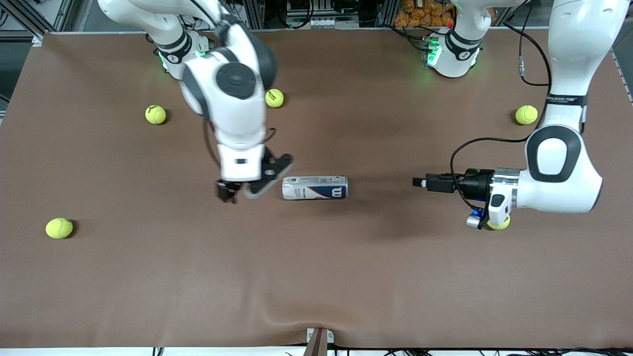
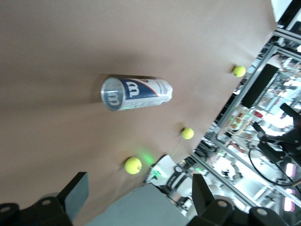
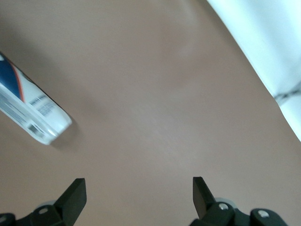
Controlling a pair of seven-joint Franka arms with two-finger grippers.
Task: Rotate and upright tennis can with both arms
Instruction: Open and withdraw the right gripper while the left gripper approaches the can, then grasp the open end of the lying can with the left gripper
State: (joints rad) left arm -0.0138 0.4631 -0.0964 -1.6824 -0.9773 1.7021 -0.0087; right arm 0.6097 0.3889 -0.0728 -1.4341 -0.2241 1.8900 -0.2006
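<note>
The tennis can (image 1: 315, 187) lies on its side in the middle of the brown table, its length running from one arm's end toward the other. Its white and navy label with the "W" shows in the left wrist view (image 2: 136, 92). My right gripper (image 1: 247, 190) hangs open just off the can's end toward the right arm's end of the table, and the right wrist view shows that white end (image 3: 33, 115) apart from the open gripper (image 3: 138, 194). My left gripper (image 1: 418, 182) points at the can's other end from a distance, open (image 2: 139, 195) and holding nothing.
Several yellow-green tennis balls lie scattered: one (image 1: 156, 114) and another (image 1: 274, 98) near the right arm's base, one (image 1: 59, 228) nearer the front camera, one (image 1: 526, 114) by the left arm, one (image 1: 498, 223) under the left wrist.
</note>
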